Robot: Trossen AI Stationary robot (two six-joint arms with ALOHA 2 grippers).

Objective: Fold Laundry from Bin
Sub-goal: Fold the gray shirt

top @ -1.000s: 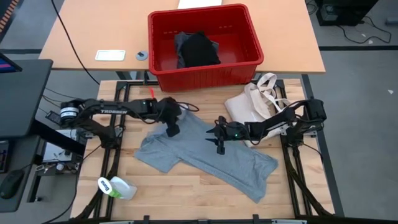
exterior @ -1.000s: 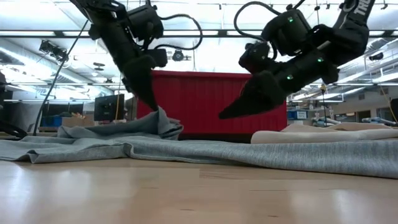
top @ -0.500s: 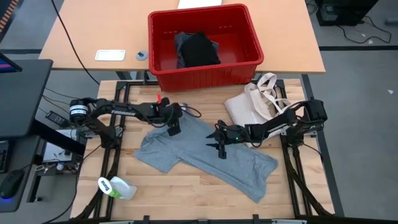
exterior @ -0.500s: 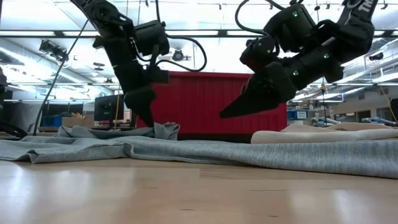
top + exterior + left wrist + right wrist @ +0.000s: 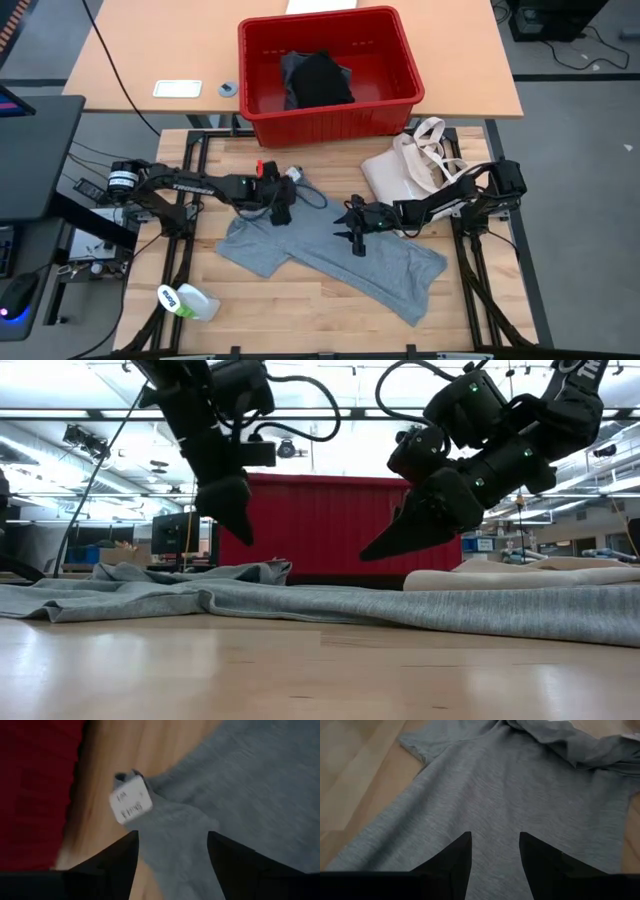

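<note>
The light grey T-shirt lies spread on the wooden table, slanting from the left toward the near right. Its neck, with a white label, lies slightly rumpled at the shirt's far left. My left gripper hangs open just above that neck, touching nothing. My right gripper stands open over the shirt's middle, its tips clear of the cloth. The red bin stands beyond the table's far edge with a black garment inside.
A cream tote bag lies at the table's far right, next to the right arm. A green-and-white bottle lies near the front left corner. Bare wood shows along the near edge.
My left gripper has opened and let go of the shirt's neck. The bunched-up fold it held has dropped back onto the table. The gripper has rolled at the wrist and now hangs clear above the cloth.
</note>
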